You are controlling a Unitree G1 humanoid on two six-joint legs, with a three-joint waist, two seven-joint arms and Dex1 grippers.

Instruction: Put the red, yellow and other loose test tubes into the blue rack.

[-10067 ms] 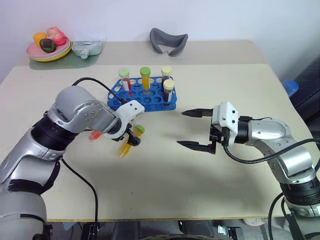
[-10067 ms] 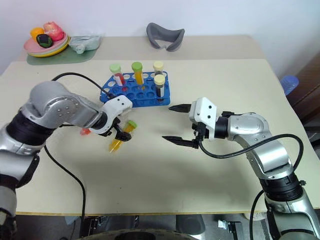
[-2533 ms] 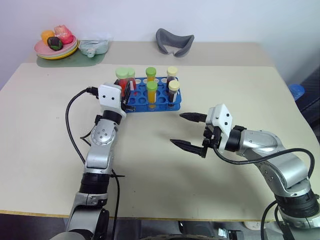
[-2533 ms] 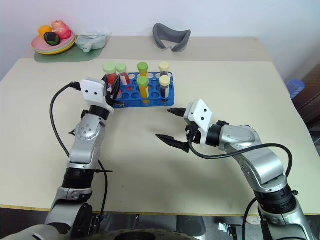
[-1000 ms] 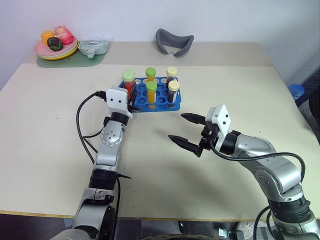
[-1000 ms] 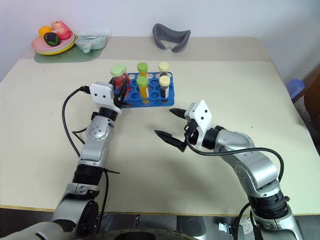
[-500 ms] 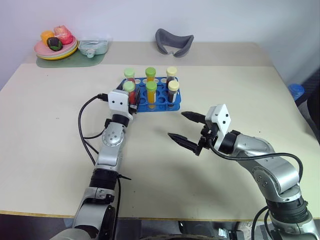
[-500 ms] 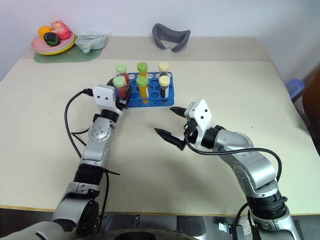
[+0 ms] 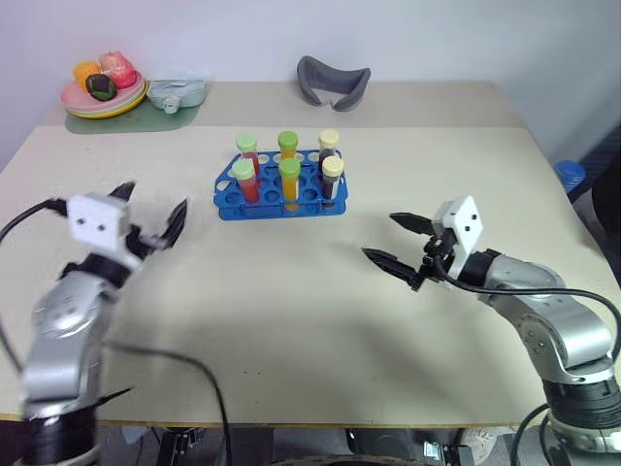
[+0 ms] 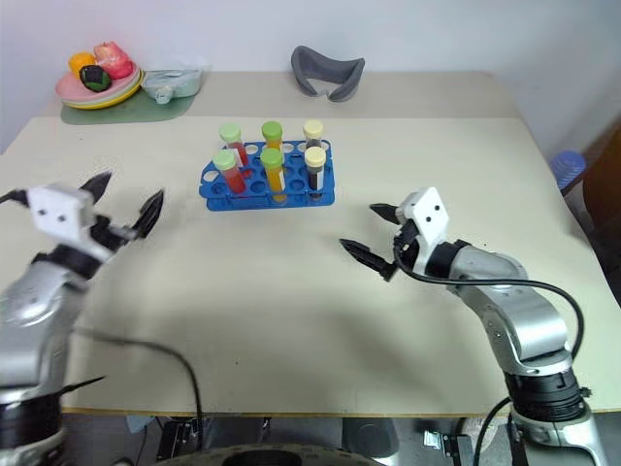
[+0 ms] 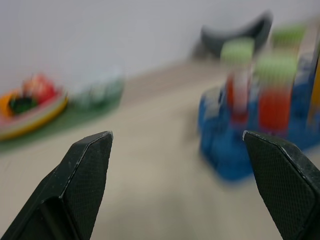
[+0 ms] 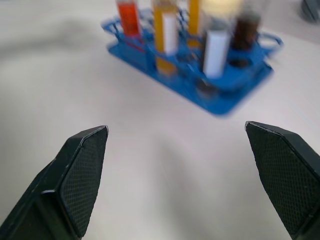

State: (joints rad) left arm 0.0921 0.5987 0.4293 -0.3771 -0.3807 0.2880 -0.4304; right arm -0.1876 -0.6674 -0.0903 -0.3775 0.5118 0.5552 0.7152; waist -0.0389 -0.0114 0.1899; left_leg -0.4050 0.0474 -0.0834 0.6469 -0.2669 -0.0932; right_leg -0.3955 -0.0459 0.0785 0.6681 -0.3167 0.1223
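The blue rack [image 9: 281,199] stands at the table's middle, towards the back. Several capped test tubes stand upright in it: red ones with green caps [image 9: 244,180] on its left, yellow-orange ones [image 9: 289,181] in the middle, dark ones with cream caps [image 9: 331,180] on its right. My left gripper [image 9: 150,204] hangs open and empty over the table well to the left of the rack. In the left wrist view the rack [image 11: 235,160] lies ahead of the spread fingers [image 11: 85,175]. My right gripper [image 9: 380,236] is open and empty, to the right of the rack and nearer to me.
At the back left, a plate of toy food [image 9: 97,95] and a clear container [image 9: 177,93] rest on a green mat. A grey curved object [image 9: 333,80] lies at the back centre. A blue thing [image 9: 568,175] sits beyond the table's right edge.
My left gripper stayed open, leaving a red tube standing in the rack, and swung back and far to the left. My right gripper shifted a little to the right, still open.
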